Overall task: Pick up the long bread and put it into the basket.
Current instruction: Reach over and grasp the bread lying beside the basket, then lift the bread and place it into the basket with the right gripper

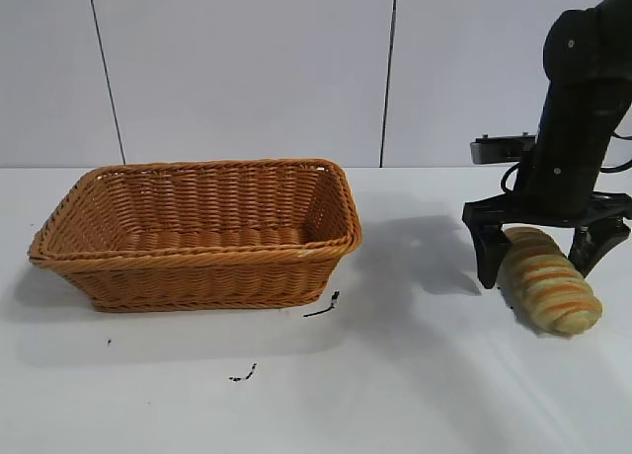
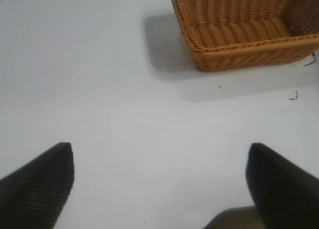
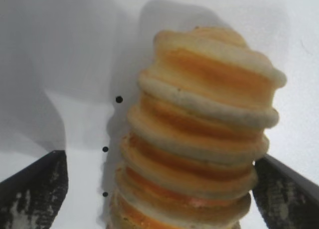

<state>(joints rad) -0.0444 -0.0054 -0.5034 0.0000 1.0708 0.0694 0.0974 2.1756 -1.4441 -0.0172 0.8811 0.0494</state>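
The long bread, a twisted loaf striped beige and orange-brown, lies on the white table at the right. My right gripper is lowered over it, open, with one finger on each side of the loaf's far end. In the right wrist view the bread fills the space between the open fingers of the right gripper; one side shows a clear gap. The wicker basket stands empty at the left. My left gripper is open over bare table and sees the basket far off.
Small black scraps lie on the table just in front of the basket's right corner, with another nearer the front. A white panelled wall closes off the back of the table.
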